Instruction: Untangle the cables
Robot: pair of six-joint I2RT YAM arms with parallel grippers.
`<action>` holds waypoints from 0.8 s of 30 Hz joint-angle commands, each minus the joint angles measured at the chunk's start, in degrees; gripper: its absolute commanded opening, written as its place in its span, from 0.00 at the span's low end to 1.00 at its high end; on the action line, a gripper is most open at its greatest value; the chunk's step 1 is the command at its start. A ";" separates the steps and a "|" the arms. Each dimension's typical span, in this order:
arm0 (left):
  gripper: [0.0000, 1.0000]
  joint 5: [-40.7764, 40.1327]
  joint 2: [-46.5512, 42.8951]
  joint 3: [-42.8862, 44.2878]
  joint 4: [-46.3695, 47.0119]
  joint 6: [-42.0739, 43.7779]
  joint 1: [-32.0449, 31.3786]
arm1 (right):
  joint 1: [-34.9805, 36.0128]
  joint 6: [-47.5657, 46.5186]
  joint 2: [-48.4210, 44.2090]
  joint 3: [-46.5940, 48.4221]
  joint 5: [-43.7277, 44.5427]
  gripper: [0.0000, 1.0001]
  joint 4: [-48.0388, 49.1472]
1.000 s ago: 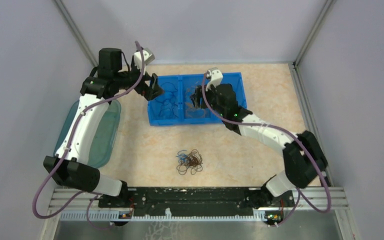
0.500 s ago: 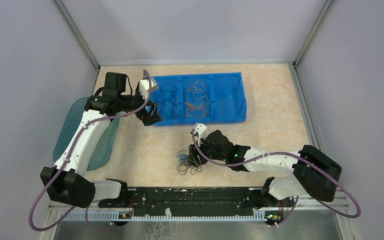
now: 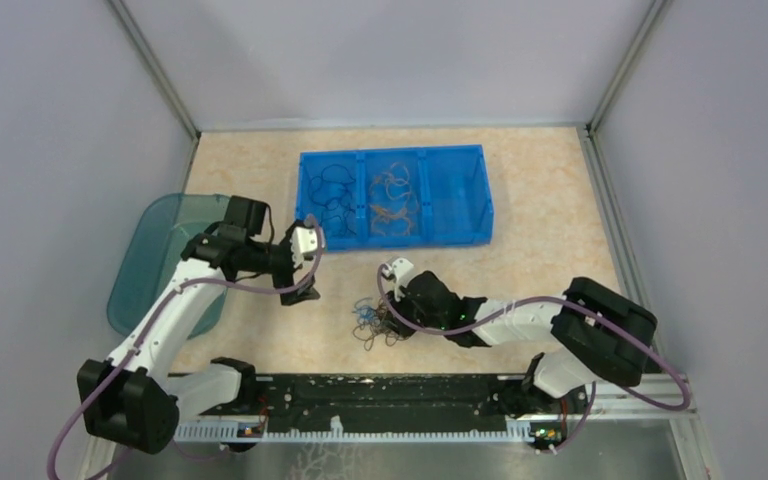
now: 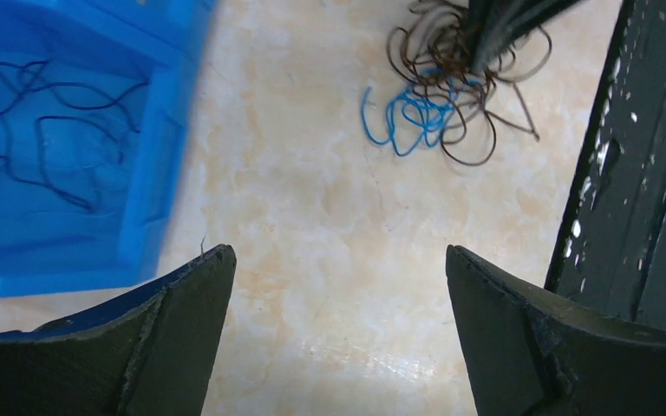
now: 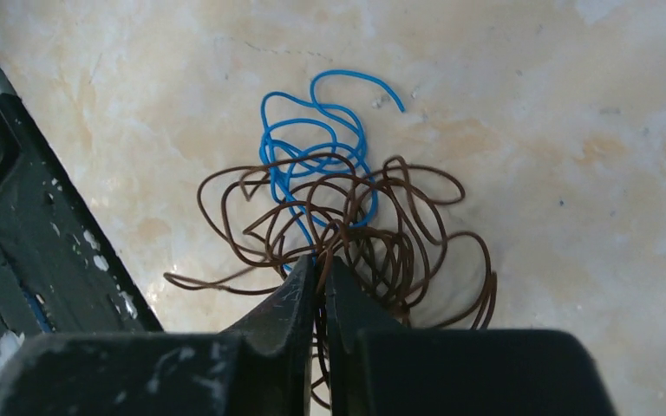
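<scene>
A small tangle of cables (image 3: pixel 375 322) lies on the table near the front rail: brown loops (image 5: pixel 399 234) wound through a blue cable (image 5: pixel 312 147). My right gripper (image 5: pixel 320 263) is down in the tangle's right side, jaws shut on a brown strand that runs between the fingertips. In the top view the right gripper (image 3: pixel 394 316) touches the heap. My left gripper (image 3: pixel 300 290) hovers left of the tangle, wide open and empty. From the left wrist view the gripper (image 4: pixel 338 251) faces bare table, and the tangle (image 4: pixel 451 87) lies ahead.
A blue three-compartment bin (image 3: pixel 395 153) stands at the back, with dark cables (image 3: pixel 330 205) in its left compartment and orange-brown ones (image 3: pixel 392 200) in the middle. A teal tub stands at the left. The black rail (image 3: pixel 380 390) borders the front.
The right arm came down from the bin to the tangle and its jaws closed on a brown strand. The left arm swung from the bin's left end down toward the tangle, staying open.
</scene>
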 commanded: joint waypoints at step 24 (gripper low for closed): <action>0.66 -6.61 7.83 -16.80 29.14 6.88 -26.54 | -1.63 6.52 -7.16 -16.43 0.80 0.00 29.26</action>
